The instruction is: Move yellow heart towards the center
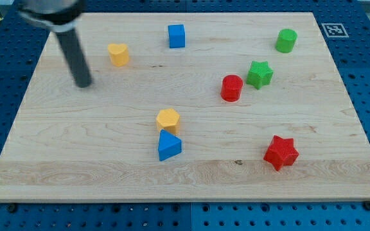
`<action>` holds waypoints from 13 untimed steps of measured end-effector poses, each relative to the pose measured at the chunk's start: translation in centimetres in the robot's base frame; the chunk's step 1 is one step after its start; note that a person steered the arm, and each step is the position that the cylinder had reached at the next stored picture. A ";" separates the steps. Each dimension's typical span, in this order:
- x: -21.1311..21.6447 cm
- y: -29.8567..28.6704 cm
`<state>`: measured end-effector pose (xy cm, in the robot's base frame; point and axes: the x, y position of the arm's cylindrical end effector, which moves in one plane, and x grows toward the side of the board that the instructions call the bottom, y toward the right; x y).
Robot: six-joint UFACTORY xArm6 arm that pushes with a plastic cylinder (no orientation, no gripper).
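Observation:
The yellow heart [117,54] lies near the view's top left of the wooden board [108,173]. My tip [83,84] is moving fast, at or just over the board, below and to the left of the heart, a short way apart from it. The dark rod slants up to the view's top left. A yellow hexagon [168,119] sits near the board's middle, with a blue triangle [169,145] touching it just below.
A blue cube [176,36] is at the top middle. A red cylinder [232,88] and a green star [259,74] sit right of centre. A green cylinder [286,40] is at the top right. A red star [281,153] is at the lower right.

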<state>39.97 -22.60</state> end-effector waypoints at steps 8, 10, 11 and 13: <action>-9.9 8.0; -8.7 9.9; -9.2 5.4; -6.3 10.4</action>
<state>33.66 -12.19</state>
